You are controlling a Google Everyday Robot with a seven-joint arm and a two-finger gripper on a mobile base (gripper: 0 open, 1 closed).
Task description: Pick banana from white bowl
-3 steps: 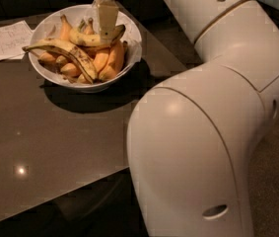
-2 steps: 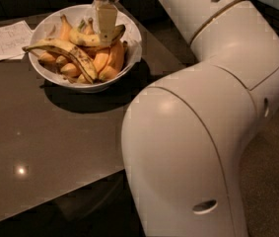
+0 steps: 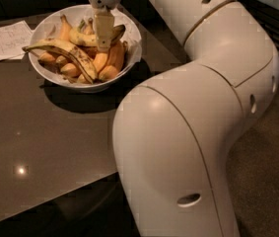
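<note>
The white bowl point(image 3: 127, 31) stands at the back of the dark table and holds several bananas. The plump yellow banana point(image 3: 84, 38) with a greenish stem and dark tip lies across the top of the pile. My gripper point(image 3: 103, 32) comes down from above into the bowl, right over the middle of this banana and touching or nearly touching it. It hides the banana's middle part. A longer brown-spotted banana point(image 3: 62, 48) lies over the bowl's left side, and shorter orange-toned bananas point(image 3: 110, 59) lie below the gripper.
A white sheet of paper point(image 3: 3, 41) lies on the table left of the bowl. The dark glossy table point(image 3: 55, 132) extends toward the front. My large white arm point(image 3: 203, 107) fills the right side of the view, over the table's right edge.
The arm's big elbow has shifted slightly left. The gripper stays over the same spot in the bowl; the bananas have not visibly moved.
</note>
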